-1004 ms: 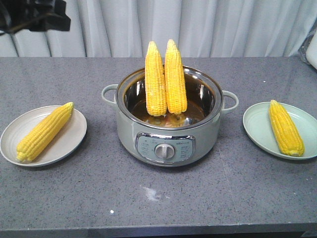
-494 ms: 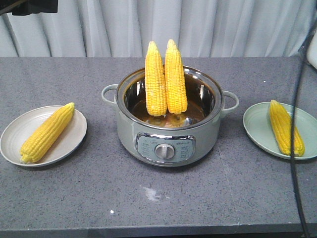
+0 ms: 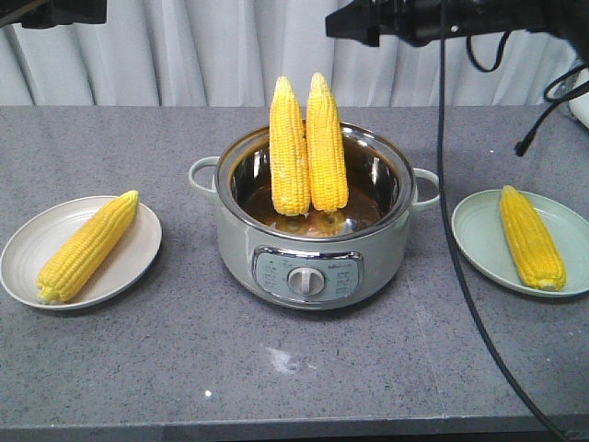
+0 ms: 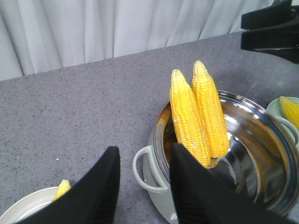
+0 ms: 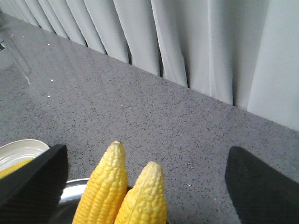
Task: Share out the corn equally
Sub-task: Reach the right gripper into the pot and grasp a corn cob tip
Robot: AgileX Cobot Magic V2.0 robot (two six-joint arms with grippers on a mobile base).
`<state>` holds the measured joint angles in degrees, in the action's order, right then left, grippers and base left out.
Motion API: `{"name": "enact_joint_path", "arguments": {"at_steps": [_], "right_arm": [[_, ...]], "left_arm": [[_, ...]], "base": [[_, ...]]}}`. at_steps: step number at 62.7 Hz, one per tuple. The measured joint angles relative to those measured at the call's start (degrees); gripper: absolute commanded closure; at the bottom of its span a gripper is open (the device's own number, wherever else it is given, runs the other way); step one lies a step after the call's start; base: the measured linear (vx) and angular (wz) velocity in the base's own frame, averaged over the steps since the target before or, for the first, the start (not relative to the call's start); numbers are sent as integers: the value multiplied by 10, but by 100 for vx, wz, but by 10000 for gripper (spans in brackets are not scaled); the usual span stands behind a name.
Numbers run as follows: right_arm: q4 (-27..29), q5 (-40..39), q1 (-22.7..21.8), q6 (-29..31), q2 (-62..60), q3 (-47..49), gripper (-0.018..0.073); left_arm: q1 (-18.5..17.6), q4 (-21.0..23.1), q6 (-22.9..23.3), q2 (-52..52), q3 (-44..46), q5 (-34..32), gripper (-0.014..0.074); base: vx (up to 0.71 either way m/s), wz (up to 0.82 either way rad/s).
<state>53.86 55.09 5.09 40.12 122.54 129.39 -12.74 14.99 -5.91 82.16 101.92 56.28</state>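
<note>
Two corn cobs (image 3: 288,147) (image 3: 326,143) stand upright, side by side, in the steel pot (image 3: 313,267) at the table's middle. A third cob (image 3: 87,244) lies on the beige left plate (image 3: 129,256), and another cob (image 3: 530,237) lies on the pale green right plate (image 3: 479,230). My left gripper (image 4: 143,154) hangs open and empty high up on the left plate's side, left of the standing cobs (image 4: 187,119). My right gripper (image 5: 145,154) is wide open and empty above the two cob tips (image 5: 105,186) (image 5: 145,196), one finger on each side of them.
The right arm (image 3: 414,18) reaches in along the top behind the pot, with black cables (image 3: 451,230) hanging in front of the right plate's side. The left arm (image 3: 55,11) sits at the top left corner. A white curtain (image 3: 212,46) closes off the back.
The right arm has swung in from the right to above and behind the pot. The left arm has stayed at the top left corner. The cobs in the pot have not moved.
</note>
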Motion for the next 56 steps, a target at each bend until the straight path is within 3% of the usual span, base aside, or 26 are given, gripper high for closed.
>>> {"name": "enact_joint_path", "arguments": {"at_steps": [28, 56], "right_arm": [[4, 36, 2, -11, 80, 5, -62], [3, 70, 2, -12, 92, 5, 26]], "left_arm": [[0, 0, 0, 0, 0, 0, 347], [0, 0, -1, 0, 0, 1, 347]], "base": [[0, 0], [0, 0]]}}
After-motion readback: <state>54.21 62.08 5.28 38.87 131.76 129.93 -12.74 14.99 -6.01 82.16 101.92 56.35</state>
